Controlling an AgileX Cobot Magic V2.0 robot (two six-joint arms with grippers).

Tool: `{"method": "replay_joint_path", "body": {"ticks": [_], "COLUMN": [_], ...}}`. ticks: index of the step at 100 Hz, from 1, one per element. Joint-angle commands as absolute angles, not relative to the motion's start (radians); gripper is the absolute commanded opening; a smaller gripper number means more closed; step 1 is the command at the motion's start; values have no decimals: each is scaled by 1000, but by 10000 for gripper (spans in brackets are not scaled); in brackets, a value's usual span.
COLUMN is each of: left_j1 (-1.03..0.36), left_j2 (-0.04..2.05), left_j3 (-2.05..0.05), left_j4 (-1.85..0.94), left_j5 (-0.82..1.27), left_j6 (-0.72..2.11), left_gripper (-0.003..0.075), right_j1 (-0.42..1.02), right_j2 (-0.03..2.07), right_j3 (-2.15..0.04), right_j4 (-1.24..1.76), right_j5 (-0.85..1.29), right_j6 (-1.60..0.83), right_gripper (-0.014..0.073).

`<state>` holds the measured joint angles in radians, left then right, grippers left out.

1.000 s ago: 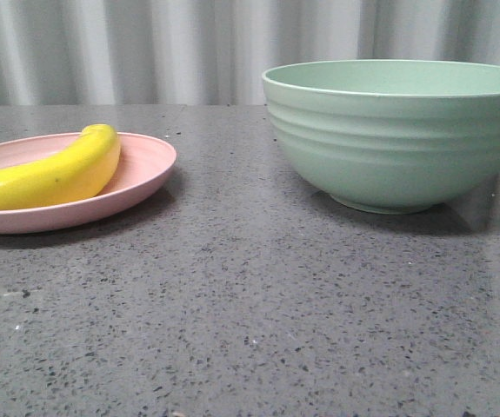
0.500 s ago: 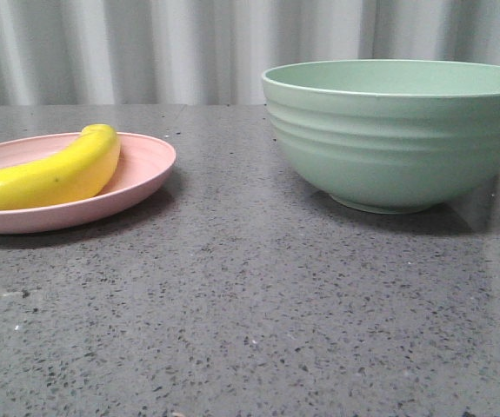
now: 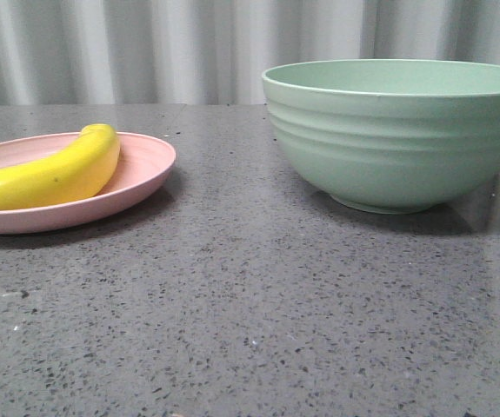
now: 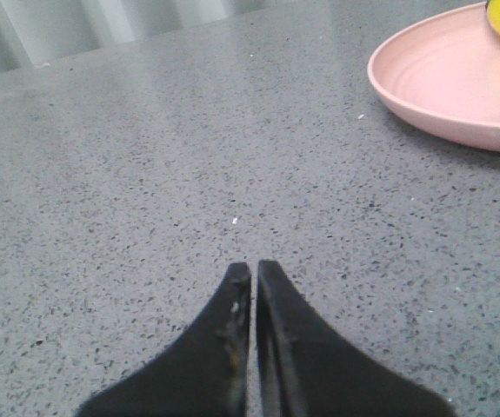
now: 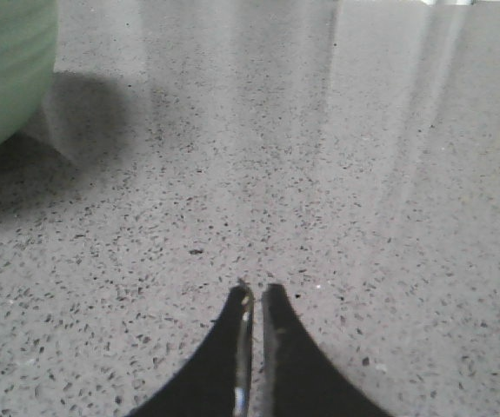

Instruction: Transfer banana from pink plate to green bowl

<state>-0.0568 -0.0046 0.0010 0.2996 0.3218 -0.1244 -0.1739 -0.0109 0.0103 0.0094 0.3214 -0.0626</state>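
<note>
A broad stretch of speckled grey table point(image 3: 250, 304) lies between the plate point(image 3: 141, 178) and the bowl point(image 3: 397, 130), with pale curtain point(image 3: 145, 48) behind. The banana point(image 3: 54, 174) lies on the plate. Both the left gripper point(image 4: 255, 271) and the right gripper point(image 5: 256, 294) are pressed together (holding nothing), the left well away from the plate's rim.

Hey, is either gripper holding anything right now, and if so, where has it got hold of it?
Nothing is held. The left gripper and right gripper are both shut on nothing above the bare table. The banana lies on the pink plate.
</note>
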Motion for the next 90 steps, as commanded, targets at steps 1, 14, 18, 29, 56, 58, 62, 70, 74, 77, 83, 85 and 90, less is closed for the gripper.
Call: {"method": "replay_joint_path", "body": {"ticks": [1,14,18,29,56,58,62,70,74,77,83,85,90], "left_j1": [-55,-55,-55,-55,-55,-55,-55,-55,-55,-55,-55,-55,-55], "left_j2": [-32,-32,-32,-32,-32,-32,-32,-32,-32,-32,-32,-32,-32], "left_j3": [10,10,10,10,10,10,10,10,10,10,10,10,10], "left_j4": [324,286,261,246,246,246,246,246,246,246,246,246,246], "left_j5": [248,190,163,112,52,48,45,41,37,34,31,31,31], "left_j6": [-125,-125,-125,-125,-125,-125,-125,-125,-125,-125,-125,-125,-125], "left_gripper": [-20,-20,-20,-20,-20,-20,-20,-20,-20,-20,-20,-20,-20], "right_j1": [-177,-177,-177,-177,-177,-177,-177,-177,-177,-177,-177,-177,-177], "right_j2": [-34,-34,-34,-34,-34,-34,-34,-34,-34,-34,-34,-34,-34], "right_j3": [31,31,31,31,31,31,31,31,31,31,31,31,31], "right_j4": [9,14,14,15,33,35,37,37,37,37,37,37,37], "right_j5": [235,152,133,113,113,113,113,109,105,97,86,84,79], "right_j6": [-71,-71,-71,-69,-60,-60,-60,-60,-60,-60,-60,-60,-60], "right_gripper": [-65,-65,-65,-65,-65,-65,-65,-65,-65,-65,-65,-65,-65]}}
